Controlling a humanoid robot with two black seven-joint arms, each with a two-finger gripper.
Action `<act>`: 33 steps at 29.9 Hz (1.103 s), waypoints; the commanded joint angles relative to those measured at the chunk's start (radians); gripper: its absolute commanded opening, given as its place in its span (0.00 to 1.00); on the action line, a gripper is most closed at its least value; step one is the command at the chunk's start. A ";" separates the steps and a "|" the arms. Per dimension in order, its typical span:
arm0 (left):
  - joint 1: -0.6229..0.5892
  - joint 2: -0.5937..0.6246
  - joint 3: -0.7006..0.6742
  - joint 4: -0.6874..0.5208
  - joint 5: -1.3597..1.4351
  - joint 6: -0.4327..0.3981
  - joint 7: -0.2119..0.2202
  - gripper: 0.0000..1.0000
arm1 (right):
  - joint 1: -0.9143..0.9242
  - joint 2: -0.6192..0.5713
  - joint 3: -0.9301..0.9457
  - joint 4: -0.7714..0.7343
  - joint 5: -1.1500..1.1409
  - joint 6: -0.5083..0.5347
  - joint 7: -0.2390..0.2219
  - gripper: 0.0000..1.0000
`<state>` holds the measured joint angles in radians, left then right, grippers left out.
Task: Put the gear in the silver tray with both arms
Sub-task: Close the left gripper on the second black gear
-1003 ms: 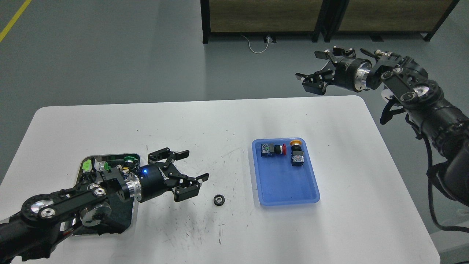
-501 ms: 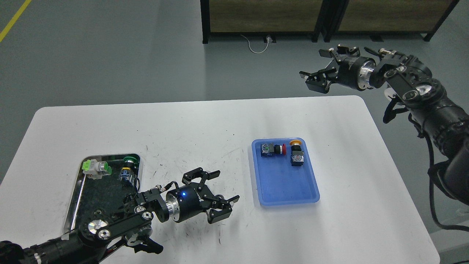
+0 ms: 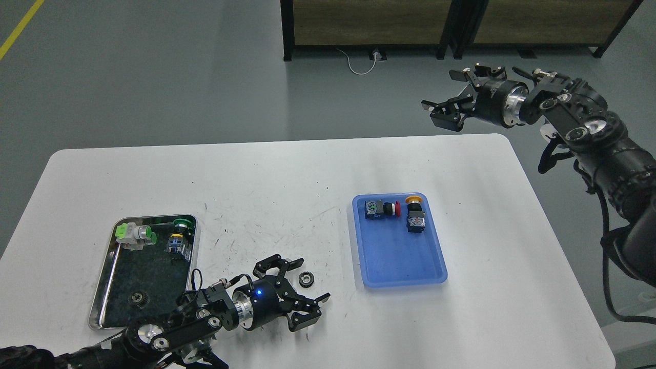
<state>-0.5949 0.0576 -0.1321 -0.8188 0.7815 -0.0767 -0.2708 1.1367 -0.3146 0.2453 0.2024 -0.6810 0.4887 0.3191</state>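
On a scuffed white bench (image 3: pixel 287 169) lies a shiny silver metal tray (image 3: pixel 105 266), right of it the left claw (image 3: pixel 293 293), spread open and empty, beside a small, rigid, likely slippery black gear (image 3: pixel 306 279), best pinched across its toothed rim.

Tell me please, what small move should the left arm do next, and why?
Probably ease the left tool a little forward and down so its open fingers straddle the loose gear, then close. The gear lies on the white table just beyond the fingertips, not yet gripped and still outside the silver tray. The right tool hangs open, far off the table's back edge.
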 commanded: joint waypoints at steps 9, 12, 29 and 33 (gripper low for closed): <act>0.004 0.002 -0.003 0.015 -0.015 0.000 -0.010 0.89 | 0.001 0.000 0.000 0.000 0.000 0.000 0.000 0.91; 0.007 0.001 0.000 0.015 -0.016 0.000 -0.010 0.77 | 0.001 0.000 0.000 0.000 0.000 0.000 0.000 0.91; -0.003 -0.001 0.054 0.000 -0.015 -0.003 -0.004 0.17 | -0.005 -0.001 0.000 0.000 0.000 0.000 0.006 0.91; -0.019 -0.002 0.051 -0.006 -0.016 -0.002 0.005 0.17 | -0.006 -0.003 0.000 0.000 0.000 0.000 0.006 0.91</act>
<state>-0.6015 0.0566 -0.0798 -0.8196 0.7667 -0.0786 -0.2726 1.1319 -0.3163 0.2455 0.2026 -0.6810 0.4887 0.3252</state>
